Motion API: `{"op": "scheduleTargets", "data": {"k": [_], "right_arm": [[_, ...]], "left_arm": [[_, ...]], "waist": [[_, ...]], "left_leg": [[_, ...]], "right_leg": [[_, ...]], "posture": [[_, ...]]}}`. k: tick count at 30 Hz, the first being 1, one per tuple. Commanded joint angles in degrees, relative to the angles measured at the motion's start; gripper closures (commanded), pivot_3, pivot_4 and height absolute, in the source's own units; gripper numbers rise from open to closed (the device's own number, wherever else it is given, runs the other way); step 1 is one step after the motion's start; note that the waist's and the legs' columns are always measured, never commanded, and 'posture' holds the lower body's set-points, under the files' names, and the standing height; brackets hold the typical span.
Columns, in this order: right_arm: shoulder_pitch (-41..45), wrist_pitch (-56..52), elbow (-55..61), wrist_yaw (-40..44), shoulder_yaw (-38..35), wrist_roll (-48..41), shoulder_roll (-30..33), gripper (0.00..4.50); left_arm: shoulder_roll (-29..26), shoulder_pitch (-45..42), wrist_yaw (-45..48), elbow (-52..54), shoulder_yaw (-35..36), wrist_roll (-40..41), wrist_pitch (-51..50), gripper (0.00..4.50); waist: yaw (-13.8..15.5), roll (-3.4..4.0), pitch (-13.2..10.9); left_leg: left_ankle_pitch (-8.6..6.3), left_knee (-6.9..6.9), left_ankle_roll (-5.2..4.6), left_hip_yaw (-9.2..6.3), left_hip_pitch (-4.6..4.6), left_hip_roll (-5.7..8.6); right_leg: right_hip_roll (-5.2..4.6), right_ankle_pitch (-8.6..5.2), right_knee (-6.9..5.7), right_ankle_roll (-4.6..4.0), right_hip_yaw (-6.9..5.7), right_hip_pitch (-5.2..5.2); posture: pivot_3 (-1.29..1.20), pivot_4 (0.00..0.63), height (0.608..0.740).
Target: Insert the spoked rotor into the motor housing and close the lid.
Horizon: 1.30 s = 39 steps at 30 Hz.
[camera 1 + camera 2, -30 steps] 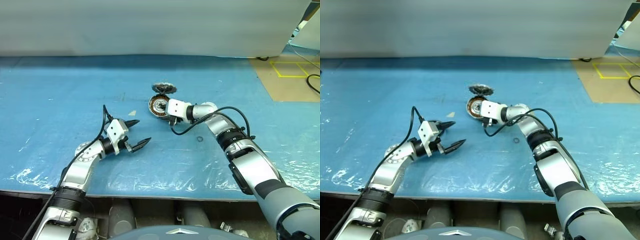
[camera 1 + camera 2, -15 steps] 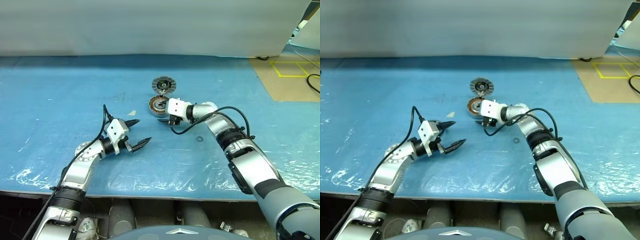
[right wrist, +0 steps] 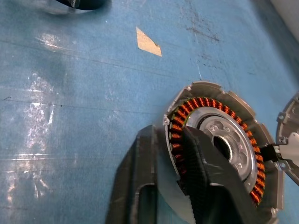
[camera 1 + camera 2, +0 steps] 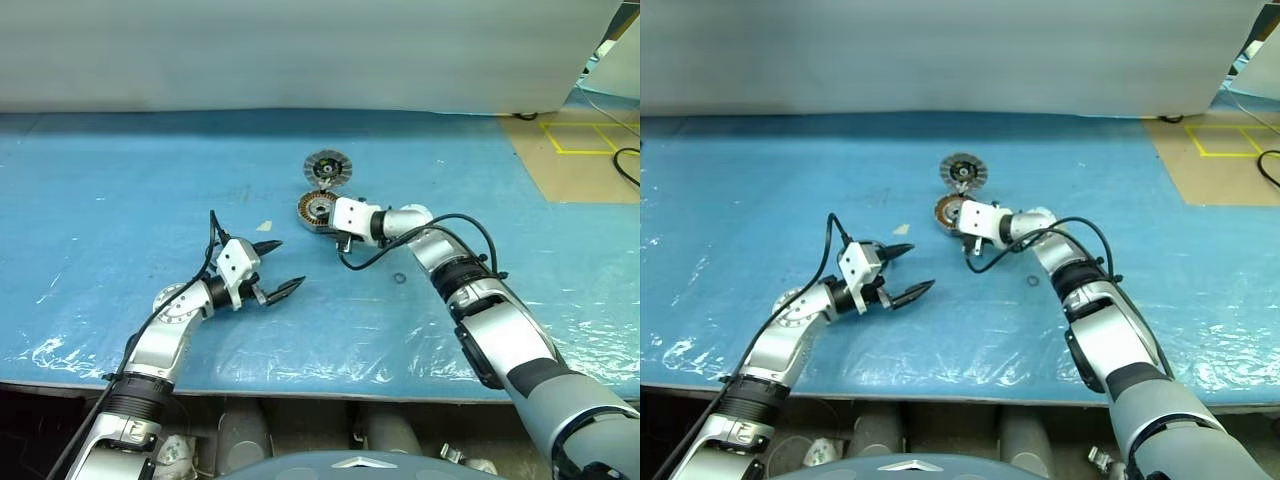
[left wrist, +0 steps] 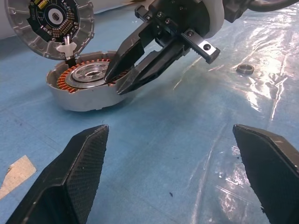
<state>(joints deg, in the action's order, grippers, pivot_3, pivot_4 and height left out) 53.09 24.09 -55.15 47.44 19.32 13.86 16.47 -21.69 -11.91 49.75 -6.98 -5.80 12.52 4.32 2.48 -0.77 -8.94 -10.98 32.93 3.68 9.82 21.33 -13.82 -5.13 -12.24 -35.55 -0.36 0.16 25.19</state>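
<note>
Both right jaws are closing on the motor housing's (image 5: 84, 86) wall; the left gripper's (image 4: 272, 267) jaws gape well apart.

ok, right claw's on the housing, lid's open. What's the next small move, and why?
Probably finish closing the right claw on the housing wall. The right claw is around the motor housing wall, not yet shut on it. The lid lies open just beyond, and the left claw is open and free.
</note>
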Motion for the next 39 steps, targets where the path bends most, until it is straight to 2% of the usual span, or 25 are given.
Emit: {"op": "scheduleTargets", "data": {"k": [1, 7, 12, 16, 21, 28, 32, 35, 38, 39], "right_arm": [[0.38, 0.8, 1.22, -0.96, -0.67, 0.03, 0.33, 4.48], [0.52, 0.23, 1.65, -0.83, -1.09, -0.38, 0.11, 4.48], [-0.66, -2.04, 5.85, 6.65, -2.97, -5.9, -0.22, 4.48], [-6.27, -9.97, 17.28, 20.4, -0.51, -9.04, 4.25, 4.48], [-14.95, -21.85, 34.71, 26.82, 0.74, -13.0, 7.89, 4.48], [-23.34, -33.81, 51.6, 28.67, 1.73, -16.47, 11.61, 4.48], [-24.68, -36.93, 55.19, 27.94, 1.39, -17.52, 12.47, 4.48], [-24.66, -36.26, 54.58, 25.21, 0.44, -17.18, 11.99, 3.81], [-24.56, -36.2, 54.91, 21.7, -1.89, -18.35, 11.12, 2.82], [-25.14, -35.94, 55.59, 21.25, -2.9, -19.32, 11.29, 2.82]], "left_arm": [[0.1, -0.42, -0.22, 1.27, -0.02, 0.09, 0.24, 0.0], [0.09, -0.5, -0.31, 1.14, 0.01, 0.02, 0.33, 0.0], [-0.04, -0.45, -0.33, 1.37, 0.23, 0.14, 0.28, 0.0], [-1.17, 1.13, 0.47, 3.58, 0.98, 1.22, -0.22, 0.0], [-2.94, 4.35, 1.39, 7.83, 1.65, 2.71, -1.46, 0.0], [-5.87, 9.7, 1.66, 16.26, 2.71, 5.04, -5.0, 0.0], [-6.72, 11.24, 1.33, 18.78, 2.57, 5.72, -6.35, 0.0], [-6.66, 10.99, 1.37, 18.77, 2.11, 5.73, -6.85, 0.0], [-6.39, 9.52, 1.96, 17.79, 1.53, 5.97, -7.1, 0.0], [-6.09, 9.12, 2.08, 17.53, 1.07, 5.85, -7.07, 0.0]], "waist": [[-0.01, 0.01, -0.01], [-0.01, 0.02, -0.01], [0.0, 0.05, -0.04], [0.08, 0.06, -0.04], [0.3, 0.06, -0.04], [0.12, 0.07, -0.04], [0.13, 0.07, -0.05], [0.1, 0.08, -0.05], [0.09, 0.08, -0.05], [0.09, 0.08, -0.05]], "left_leg": [[0.0, 0.0, 0.0, 0.0, 0.0, 0.0], [0.0, 0.0, 0.0, 0.0, 0.02, 0.0], [0.0, 0.0, 0.0, 0.0, 0.04, -0.01], [0.0, -0.02, -0.01, 0.0, 0.12, -0.07], [0.0, -0.1, -0.04, -0.01, 0.16, -0.07], [-0.02, -0.17, -0.01, 0.0, 0.0, -0.11], [-0.02, -0.17, 0.0, 0.02, -0.09, -0.08], [-0.02, -0.17, 0.0, 0.02, -0.11, -0.07], [-0.01, -0.17, 0.01, 0.03, -0.11, -0.07], [0.0, -0.17, 0.03, 0.03, -0.09, -0.07]], "right_leg": [[0.0, 0.0, 0.0, 0.0, 0.0, 0.0], [0.0, 0.0, 0.01, 0.0, 0.01, 0.01], [0.0, 0.0, 0.01, 0.0, 0.0, 0.03], [0.02, -0.01, 0.02, -0.02, -0.01, 0.07], [0.03, -0.01, 0.05, -0.02, -0.01, 0.05], [0.02, -0.03, 0.14, -0.03, 0.01, 0.01], [0.0, -0.03, 0.16, -0.02, 0.06, -0.07], [0.0, -0.03, 0.16, -0.02, 0.08, -0.07], [0.01, -0.03, 0.16, -0.02, 0.09, -0.07], [0.01, -0.03, 0.16, -0.02, 0.08, -0.06]], "posture": [[0.0, 0.15, 0.74], [0.0, 0.15, 0.74], [0.0, 0.15, 0.74], [0.0, 0.15, 0.74], [0.0, 0.15, 0.74], [0.0, 0.15, 0.74], [0.0, 0.15, 0.74], [0.0, 0.15, 0.74], [0.0, 0.15, 0.74], [0.0, 0.15, 0.74]]}}
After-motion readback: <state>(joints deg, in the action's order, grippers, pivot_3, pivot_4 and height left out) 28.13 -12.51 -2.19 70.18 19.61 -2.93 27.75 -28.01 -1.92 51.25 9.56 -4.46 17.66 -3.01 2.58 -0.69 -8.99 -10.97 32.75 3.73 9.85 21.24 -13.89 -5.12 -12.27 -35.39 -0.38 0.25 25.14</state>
